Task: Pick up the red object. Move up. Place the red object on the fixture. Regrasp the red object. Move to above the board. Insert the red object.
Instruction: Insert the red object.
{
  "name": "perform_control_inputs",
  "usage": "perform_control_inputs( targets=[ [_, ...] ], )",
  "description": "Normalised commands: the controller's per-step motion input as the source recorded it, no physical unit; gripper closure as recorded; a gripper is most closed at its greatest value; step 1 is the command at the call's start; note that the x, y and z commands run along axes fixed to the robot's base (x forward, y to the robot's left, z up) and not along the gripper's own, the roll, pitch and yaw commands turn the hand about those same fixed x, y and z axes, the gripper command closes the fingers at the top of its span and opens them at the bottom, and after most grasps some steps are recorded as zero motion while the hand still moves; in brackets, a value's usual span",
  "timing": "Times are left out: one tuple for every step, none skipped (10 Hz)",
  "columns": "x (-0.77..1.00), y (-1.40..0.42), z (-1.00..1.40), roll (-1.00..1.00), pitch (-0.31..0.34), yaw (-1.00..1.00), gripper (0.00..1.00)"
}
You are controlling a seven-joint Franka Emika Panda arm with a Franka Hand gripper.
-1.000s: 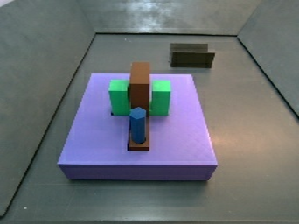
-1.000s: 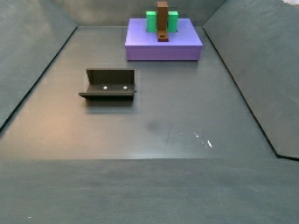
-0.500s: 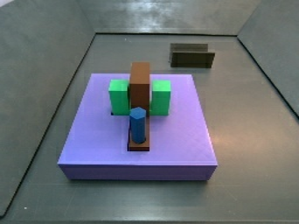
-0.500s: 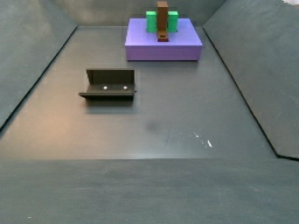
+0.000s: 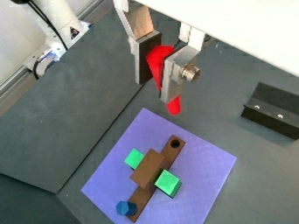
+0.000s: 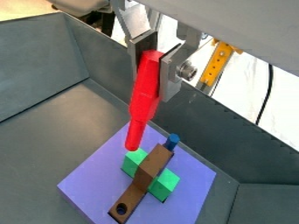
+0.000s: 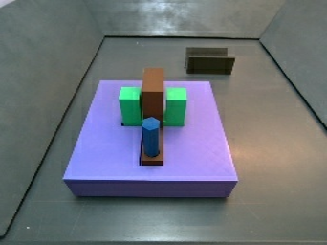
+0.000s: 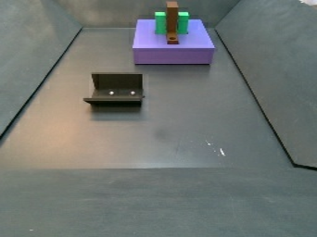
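Overhead, the pincer (image 5: 163,66) clenches the red object (image 6: 143,96) upright, tip down, high above the board (image 5: 205,171), seemingly readying insertion into its hole (image 5: 176,142).

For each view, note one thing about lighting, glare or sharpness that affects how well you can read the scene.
In both wrist views the gripper holds the red object sharply above the board; behind it in a wrist view the background is overexposed white. In a side view, pale glare patches mark the floor beyond the fixture; in both side views lighting is uneven.
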Motion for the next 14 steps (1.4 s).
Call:
perform_control_inputs(
  targets=[
    [0.14, 0.25, 0.00, -0.50, 0.000, 0.00, 1.00],
    [0.12, 0.35, -0.07, -0.50, 0.000, -0.02, 1.00],
    [0.05, 0.47, -0.24, -0.47, 0.000, -0.11, 1.00],
    [0.00, 0.27, -0.55, -0.30, -0.039, -0.21, 1.00],
    [0.01, 0.10, -0.44, -0.33, -0.171, -0.31, 1.00],
    [0.07, 0.00, -0.29, -0.40, -0.229, -0.32, 1.00],
    [0.11, 0.00, -0.21, -0.45, -0.260, -0.34, 1.00],
    [0.10, 0.00, -0.22, -0.45, -0.259, -0.35, 1.00],
    [0.06, 0.05, -0.38, -0.36, -0.213, -0.30, 1.00],
    [0.04, 0.09, -0.45, -0.35, -0.076, -0.08, 1.00],
    [0.00, 0.15, -0.61, -0.29, 0.000, -0.05, 1.00],
    [0.00, 0.00, 0.00, -0.01, 0.000, 0.00, 1.00],
    [-0.15, 0.00, -0.24, -0.17, 0.063, -0.10, 1.00],
    [-0.06, -0.08, -0.25, -0.35, 0.217, -0.13, 1.00]
  ],
)
